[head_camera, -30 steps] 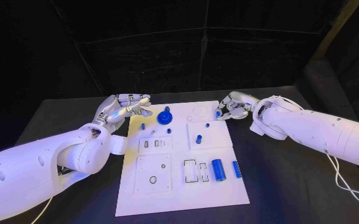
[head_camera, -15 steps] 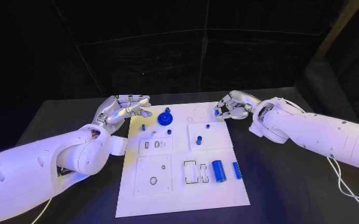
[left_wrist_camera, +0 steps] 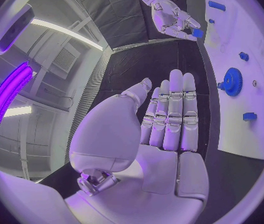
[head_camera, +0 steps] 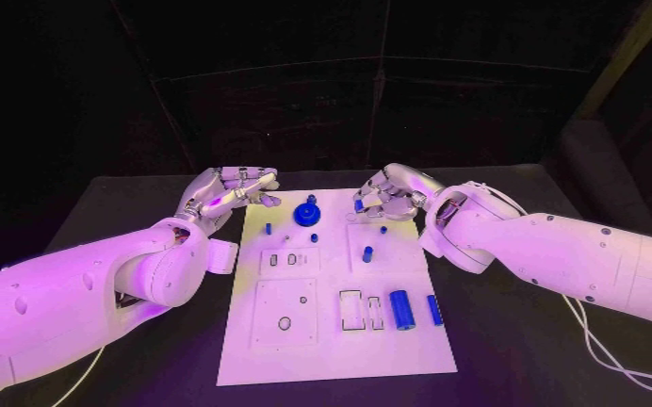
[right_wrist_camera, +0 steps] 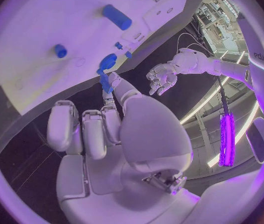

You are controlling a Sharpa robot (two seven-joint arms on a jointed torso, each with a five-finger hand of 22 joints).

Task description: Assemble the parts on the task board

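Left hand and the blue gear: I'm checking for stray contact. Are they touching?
Apart. In the left wrist view the left hand is flat and empty, with dark table between its fingertips and the blue gear on the task board.

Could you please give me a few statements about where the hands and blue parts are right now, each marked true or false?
1. The right hand pinches a small blue part. True.
2. The left hand grips the blue gear. False: the gear sits on the task board, and the left hand holds nothing.
3. A blue cylinder lies on the board's near right part. True.
4. Both hands rest on the black table. False: both hover at the board's far end.
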